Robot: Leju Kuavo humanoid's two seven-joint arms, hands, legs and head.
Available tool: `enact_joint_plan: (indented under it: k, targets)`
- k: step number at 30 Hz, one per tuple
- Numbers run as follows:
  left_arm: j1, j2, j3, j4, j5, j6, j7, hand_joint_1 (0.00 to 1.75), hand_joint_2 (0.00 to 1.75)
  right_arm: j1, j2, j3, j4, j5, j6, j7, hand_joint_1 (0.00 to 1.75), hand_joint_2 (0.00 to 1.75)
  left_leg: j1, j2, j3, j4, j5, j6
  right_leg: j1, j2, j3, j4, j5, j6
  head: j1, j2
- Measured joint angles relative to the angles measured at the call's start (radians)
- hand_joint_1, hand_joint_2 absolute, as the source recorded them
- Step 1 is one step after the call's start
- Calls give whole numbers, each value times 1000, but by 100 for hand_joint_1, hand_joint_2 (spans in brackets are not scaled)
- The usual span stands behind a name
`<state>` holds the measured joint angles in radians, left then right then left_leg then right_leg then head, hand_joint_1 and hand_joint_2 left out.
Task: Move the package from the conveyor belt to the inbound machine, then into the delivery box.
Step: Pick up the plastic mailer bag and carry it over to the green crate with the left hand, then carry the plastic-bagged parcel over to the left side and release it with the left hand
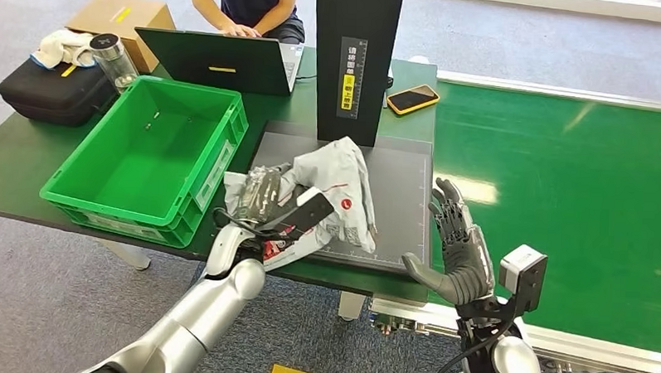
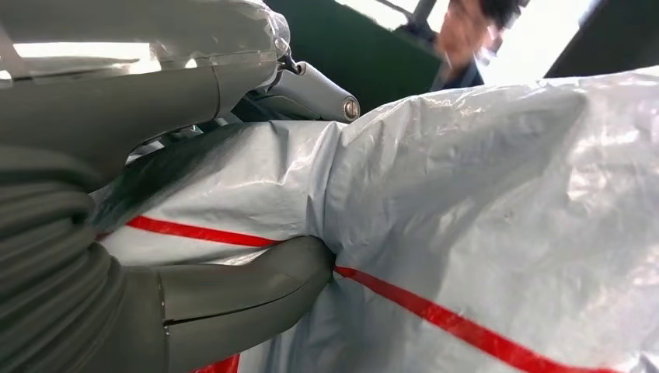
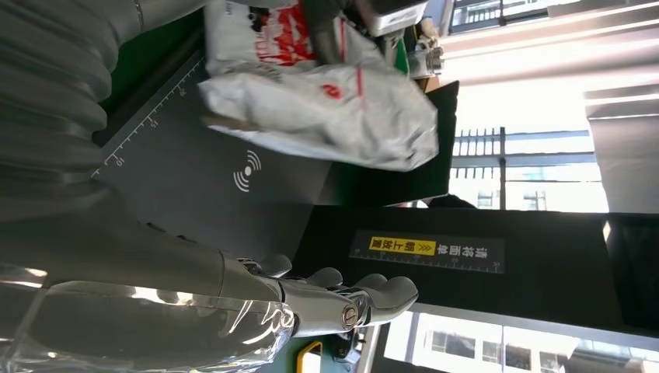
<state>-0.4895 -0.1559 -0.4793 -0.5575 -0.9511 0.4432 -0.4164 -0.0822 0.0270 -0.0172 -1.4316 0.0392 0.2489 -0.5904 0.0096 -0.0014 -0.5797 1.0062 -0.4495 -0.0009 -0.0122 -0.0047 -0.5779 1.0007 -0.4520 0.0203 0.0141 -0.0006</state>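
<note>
The package (image 1: pixel 339 191) is a crumpled white plastic mailer with red stripes and a red logo. It hangs over the left part of the inbound machine's dark scan pad (image 1: pixel 402 189), lifted clear of the pad as the right wrist view shows (image 3: pixel 326 109). My left hand (image 1: pixel 264 205) grips its near end; in the left wrist view the thumb (image 2: pixel 249 284) presses into the white film (image 2: pixel 482 217). My right hand (image 1: pixel 458 249) is open with fingers spread upward, at the pad's right edge beside the green conveyor belt (image 1: pixel 559 203). The green delivery box (image 1: pixel 103 191) stands empty to the left.
The machine's black upright column (image 1: pixel 357 55) rises behind the pad. A yellow-cased phone (image 1: pixel 412 98) lies right of it. A person types at a laptop (image 1: pixel 219 62) at the table's far side. A black case (image 1: pixel 48 89), a bottle (image 1: pixel 116 59) and a cardboard box (image 1: pixel 121 17) sit far left.
</note>
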Motion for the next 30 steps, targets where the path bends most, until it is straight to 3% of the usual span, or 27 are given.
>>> enact_joint_plan:
  k: [9,17,23,30]
  targets:
    - [92,57,124,-257,37,105,-18,175,175,27,1,-17,-16,-12,1,1,0,175,0,0,-1,0,0,0,0,0,-1,0,0,0,0,0]
    - [146,92,229,-475,-124,214,115,175,175,85,13,-22,-73,-5,3,8,0,175,0,0,-2,0,0,0,0,0,-2,0,0,0,0,0]
    - [93,110,318,-514,-294,251,155,175,175,99,24,-22,-85,4,5,11,0,175,0,0,-2,0,1,0,0,0,-2,0,0,0,0,0]
    - [-76,123,374,-402,-439,239,252,175,175,90,24,-22,-85,-4,4,15,0,175,0,0,-2,1,1,1,0,-1,-1,0,1,1,0,0]
